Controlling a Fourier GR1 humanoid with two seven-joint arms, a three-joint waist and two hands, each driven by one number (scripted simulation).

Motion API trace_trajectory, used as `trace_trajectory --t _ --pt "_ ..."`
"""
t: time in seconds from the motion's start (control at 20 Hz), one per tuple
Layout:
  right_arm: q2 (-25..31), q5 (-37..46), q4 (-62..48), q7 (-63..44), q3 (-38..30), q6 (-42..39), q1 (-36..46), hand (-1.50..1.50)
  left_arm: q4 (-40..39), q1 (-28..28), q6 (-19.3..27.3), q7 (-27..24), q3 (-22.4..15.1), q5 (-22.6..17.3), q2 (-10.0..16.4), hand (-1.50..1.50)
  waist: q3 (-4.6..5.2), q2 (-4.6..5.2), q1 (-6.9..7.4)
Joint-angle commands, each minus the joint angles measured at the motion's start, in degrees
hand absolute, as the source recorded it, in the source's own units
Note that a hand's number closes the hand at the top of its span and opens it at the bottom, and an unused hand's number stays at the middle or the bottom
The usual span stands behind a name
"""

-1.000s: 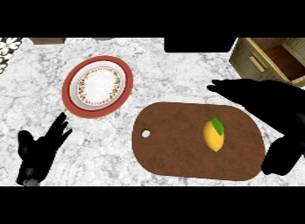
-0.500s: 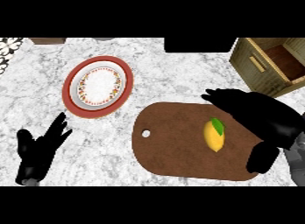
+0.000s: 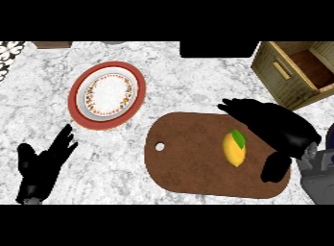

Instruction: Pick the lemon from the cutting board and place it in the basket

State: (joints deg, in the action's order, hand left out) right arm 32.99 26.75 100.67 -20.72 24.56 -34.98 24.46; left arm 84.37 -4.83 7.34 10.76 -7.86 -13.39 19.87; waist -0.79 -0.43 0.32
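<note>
marble counter (image 3: 184, 81): right hand (image 3: 278, 126) open beside lemon (image 3: 233, 149).

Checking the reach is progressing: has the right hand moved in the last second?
Yes. The right hand has shifted toward the view's lower left, over the cutting board's right end, nearer the lemon.
</note>
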Motion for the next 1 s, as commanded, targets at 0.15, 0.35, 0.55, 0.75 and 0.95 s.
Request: trace_trajectory --t 0.15,0.35,0.55,0.75,0.95 --pt "-4.77 5.33 -4.66 1.00 2.52 1.95 1.65 -1.50 -7.81 1.23 -0.52 2.40 0.35 1.14 -0.75 0.00 0.80 0.64 -0.11" --pt "-1.13 8.48 -6.76 3.73 3.82 1.66 -1.58 -1.50 -3.34 -3.03 -0.05 3.39 -0.92 1.35 -1.50 0.00 0.77 0.54 0.00" --pt "-4.41 10.53 -8.20 1.61 4.96 1.75 -1.43 -1.50 -4.15 -3.62 -2.89 1.84 0.85 0.31 -0.04 0.00 0.80 0.51 0.08" --pt "-6.30 10.49 -11.71 3.24 4.13 1.32 0.39 -1.50 -5.62 -2.39 -1.88 1.91 -0.11 1.75 -1.87 0.00 0.80 0.60 0.14" --pt "-5.31 12.10 -10.48 5.65 4.37 2.11 -1.25 -1.50 -6.97 -2.01 -2.40 0.67 1.14 1.87 -1.68 0.00 0.81 0.51 -0.35"
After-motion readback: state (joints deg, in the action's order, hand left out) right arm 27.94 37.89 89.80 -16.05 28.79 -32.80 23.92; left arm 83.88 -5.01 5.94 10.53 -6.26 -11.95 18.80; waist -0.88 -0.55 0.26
